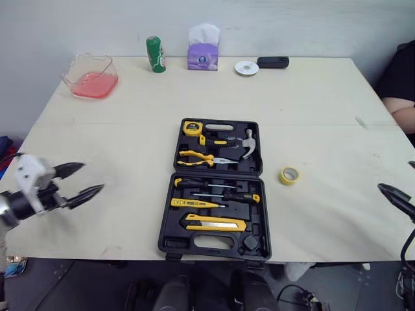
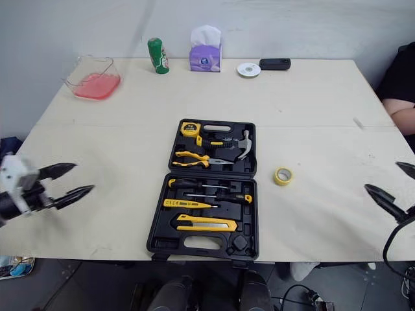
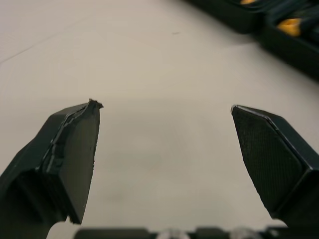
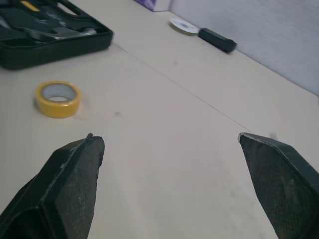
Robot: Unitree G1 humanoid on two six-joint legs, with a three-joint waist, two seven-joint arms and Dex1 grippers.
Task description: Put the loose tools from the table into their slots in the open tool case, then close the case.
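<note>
While the tool case (image 1: 253,165) lies open, yellow tape (image 1: 289,181) sits nearby — loose.

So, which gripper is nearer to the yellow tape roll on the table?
Right. The right gripper hovers open to the right of the yellow tape roll; the left gripper, also open, is much farther, across the tool case from it.

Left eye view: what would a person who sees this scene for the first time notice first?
The open black tool case lies in the middle of the table, holding yellow-and-black tools. A yellow tape roll lies loose on the table to the case's right, apart from it. The left gripper and the right gripper hover open near the table's two sides, holding nothing.
</note>
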